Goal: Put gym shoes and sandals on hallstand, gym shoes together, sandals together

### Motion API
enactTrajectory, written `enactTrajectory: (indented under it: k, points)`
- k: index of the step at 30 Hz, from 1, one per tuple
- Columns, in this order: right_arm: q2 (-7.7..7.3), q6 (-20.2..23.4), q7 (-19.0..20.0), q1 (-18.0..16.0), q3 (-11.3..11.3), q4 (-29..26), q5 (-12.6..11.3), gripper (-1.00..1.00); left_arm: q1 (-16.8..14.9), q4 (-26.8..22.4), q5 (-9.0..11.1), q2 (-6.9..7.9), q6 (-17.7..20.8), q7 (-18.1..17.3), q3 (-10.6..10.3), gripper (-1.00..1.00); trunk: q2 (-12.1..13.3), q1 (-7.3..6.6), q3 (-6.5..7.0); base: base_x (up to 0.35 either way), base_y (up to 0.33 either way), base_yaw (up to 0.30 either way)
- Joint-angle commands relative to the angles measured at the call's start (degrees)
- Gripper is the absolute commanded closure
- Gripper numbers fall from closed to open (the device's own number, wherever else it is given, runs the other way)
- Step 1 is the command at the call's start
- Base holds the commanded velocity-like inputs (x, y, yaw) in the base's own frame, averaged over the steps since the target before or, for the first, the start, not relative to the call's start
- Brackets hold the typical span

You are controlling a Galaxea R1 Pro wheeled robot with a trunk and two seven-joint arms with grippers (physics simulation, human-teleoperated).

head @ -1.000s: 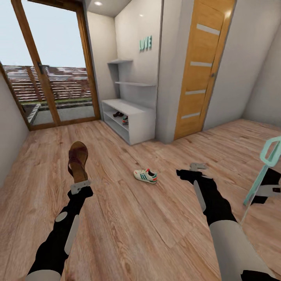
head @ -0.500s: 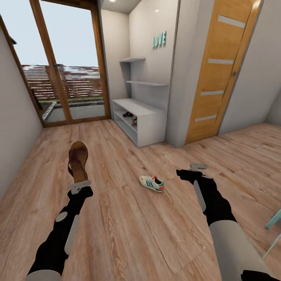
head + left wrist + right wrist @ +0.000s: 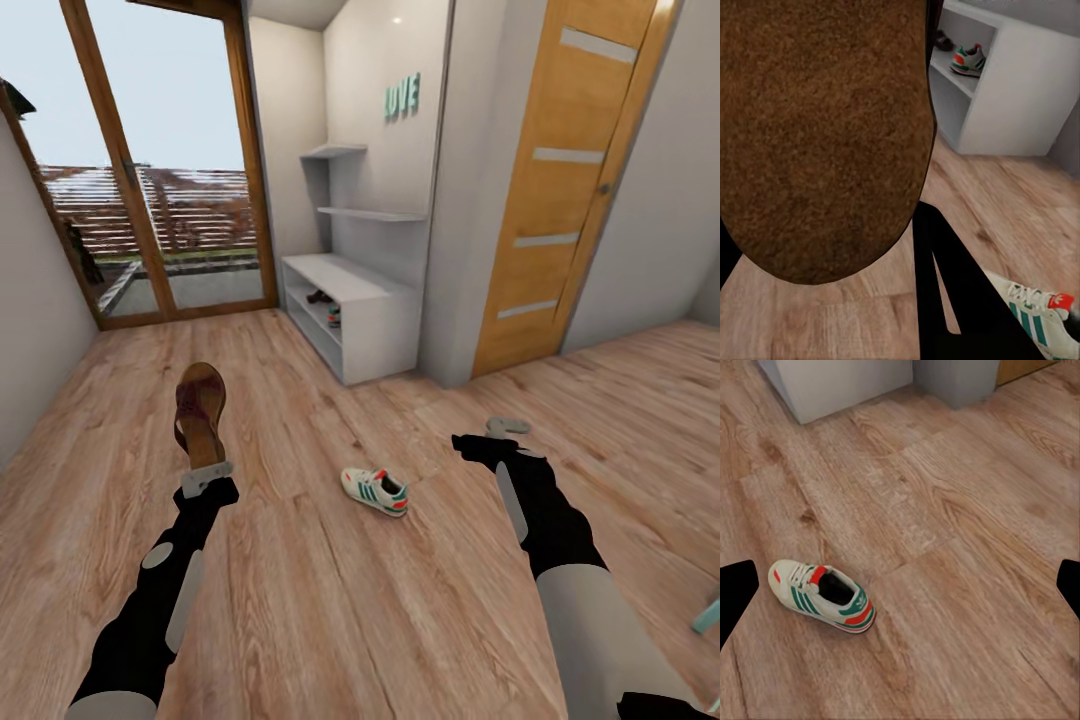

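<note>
My left gripper (image 3: 205,468) is shut on the heel of one dark brown sandal (image 3: 200,408), held up over the corridor floor (image 3: 330,600); its brown sole (image 3: 825,135) fills most of the left wrist view. One white gym shoe (image 3: 375,490) with teal stripes lies on the floor between my arms, also seen as gym shoe (image 3: 823,595) and gym shoe (image 3: 1039,315). My right gripper (image 3: 490,435) stands open and empty to its right. The grey hallstand (image 3: 372,322) stands ahead by the wall; its lower shelf holds a second sandal (image 3: 316,296) and a second gym shoe (image 3: 333,315).
An orange door (image 3: 560,190) is to the right of the hallstand, and a glazed wooden door (image 3: 150,170) closes the far end. A grey wall (image 3: 30,380) runs along the left. A teal object (image 3: 708,615) pokes in at the lower right edge.
The whole view has swung, so the camera moved; the teal object slid almost out at the right. Both arms keep their pose and the left gripper still holds the sandal.
</note>
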Motion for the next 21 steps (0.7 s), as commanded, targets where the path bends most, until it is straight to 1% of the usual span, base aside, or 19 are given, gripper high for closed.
enactTrajectory:
  k: [1, 3, 7, 21]
  points:
    - [0.04, 0.28, -0.01, -0.02, -0.1, -0.08, 0.02, -1.0, -0.03, -0.08, 0.33, -0.06, 0.28, -0.21, 0.12, 1.0, -0.02, 0.01, -0.06, 0.249, -0.218, 0.199]
    - [0.04, 0.28, -0.01, -0.02, -0.1, -0.08, 0.03, -1.0, -0.03, -0.08, 0.32, -0.06, 0.28, -0.21, 0.12, 1.0, -0.02, 0.01, -0.06, 0.179, -0.156, 0.239]
    - [0.04, 0.28, -0.01, -0.02, -0.09, -0.08, 0.05, -1.0, -0.03, -0.07, 0.3, -0.06, 0.28, -0.21, 0.12, 1.0, -0.02, 0.01, -0.06, 0.069, -0.061, 0.271]
    - [0.04, 0.28, -0.01, -0.02, -0.09, -0.08, 0.01, -1.0, -0.03, -0.01, 0.37, -0.06, 0.3, -0.22, 0.06, 1.0, -0.02, 0.01, -0.06, 0.009, -0.006, 0.286]
